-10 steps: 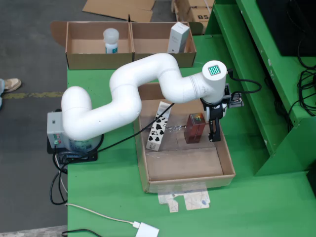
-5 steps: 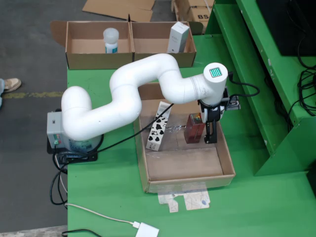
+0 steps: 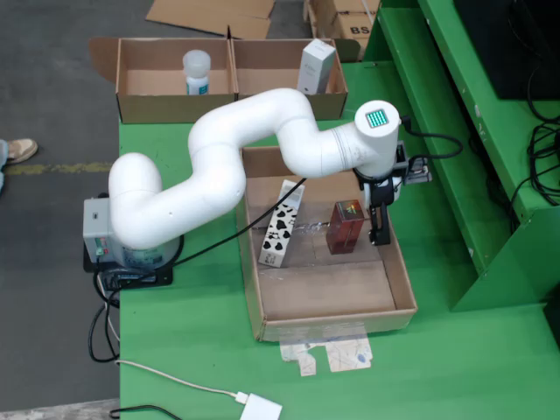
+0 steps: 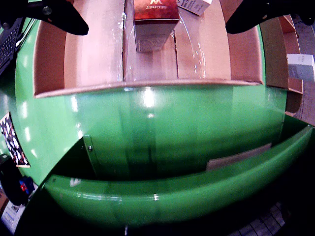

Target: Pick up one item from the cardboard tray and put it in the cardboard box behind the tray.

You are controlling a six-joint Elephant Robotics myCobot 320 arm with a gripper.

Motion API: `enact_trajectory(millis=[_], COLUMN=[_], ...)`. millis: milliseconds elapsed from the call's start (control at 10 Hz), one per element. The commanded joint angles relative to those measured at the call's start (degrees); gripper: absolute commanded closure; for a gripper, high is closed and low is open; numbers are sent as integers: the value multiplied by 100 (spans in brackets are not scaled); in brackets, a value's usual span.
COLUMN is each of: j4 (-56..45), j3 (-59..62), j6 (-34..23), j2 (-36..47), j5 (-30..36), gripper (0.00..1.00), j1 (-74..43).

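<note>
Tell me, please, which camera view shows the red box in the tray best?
The still overhead view: the whole red box stands upright in the tray, beside the hand. The hand's own view cuts off its top.

At the top centre of the wrist view, the red box [image 4: 155,11] standing in the cardboard tray [image 4: 147,87] carries a large gold "W" with the word "SECRET" beneath it, both seen upside down. In the fixed view, at the top edge right of centre, a cardboard carton [image 3: 352,24] shows dark letters that look like "BS", cut off by the frame. No other print is legible in either view.
</note>
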Motion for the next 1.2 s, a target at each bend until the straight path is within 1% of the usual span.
enact_trajectory(millis=[0,200,500,600,1100], j4=[1277,1356,1336,1158,1088], j3=[-2984,-3207,-3145,-2796,-2642], j6=[44,39,43,20,0], j2=[1578,1700,1661,1444,1315], j5=[3,-11,-13,4,8], gripper=[0,0,0,0,0], j1=[44,64,50,17,-10])
